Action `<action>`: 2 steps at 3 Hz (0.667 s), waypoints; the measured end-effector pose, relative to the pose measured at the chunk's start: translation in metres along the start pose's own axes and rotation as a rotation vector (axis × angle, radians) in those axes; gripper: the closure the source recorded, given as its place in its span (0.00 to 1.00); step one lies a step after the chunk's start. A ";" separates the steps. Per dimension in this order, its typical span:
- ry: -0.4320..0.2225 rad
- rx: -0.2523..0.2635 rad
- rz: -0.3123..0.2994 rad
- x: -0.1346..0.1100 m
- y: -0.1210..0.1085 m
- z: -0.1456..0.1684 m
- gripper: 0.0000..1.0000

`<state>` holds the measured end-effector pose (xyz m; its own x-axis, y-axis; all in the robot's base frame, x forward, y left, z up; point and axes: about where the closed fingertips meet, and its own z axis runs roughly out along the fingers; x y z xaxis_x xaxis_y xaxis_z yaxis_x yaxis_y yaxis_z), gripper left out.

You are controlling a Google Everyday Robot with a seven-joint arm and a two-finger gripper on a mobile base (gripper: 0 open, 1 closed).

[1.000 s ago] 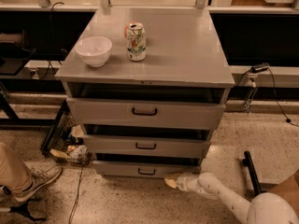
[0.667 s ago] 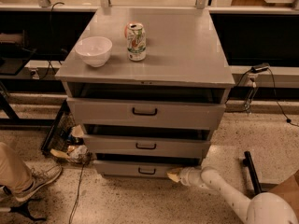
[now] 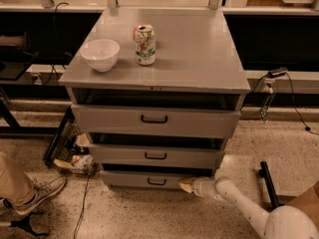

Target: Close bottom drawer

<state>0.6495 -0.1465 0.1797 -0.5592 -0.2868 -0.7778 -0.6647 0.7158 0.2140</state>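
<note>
Bottom drawer (image 3: 130, 179) touches the gripper (image 3: 186, 185) at its right front; gripper's state unclear.

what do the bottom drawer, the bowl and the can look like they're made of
Bottom drawer: likely painted sheet metal, with a flat, matte grey front and crisp folded edges.
Bowl: smooth glossy white, either ceramic or plastic; the look leaves it open.
Can: probably aluminium, with a printed wrap and a shiny metallic top rim.
The gripper sits low at the drawer's right front edge.

Arm extended low, claw (image 3: 187, 185) forward
</note>
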 end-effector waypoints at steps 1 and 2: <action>0.000 0.000 0.000 0.000 0.000 0.000 1.00; 0.000 0.000 0.000 0.000 0.000 0.000 1.00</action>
<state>0.6495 -0.1465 0.1797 -0.5592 -0.2868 -0.7778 -0.6647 0.7158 0.2140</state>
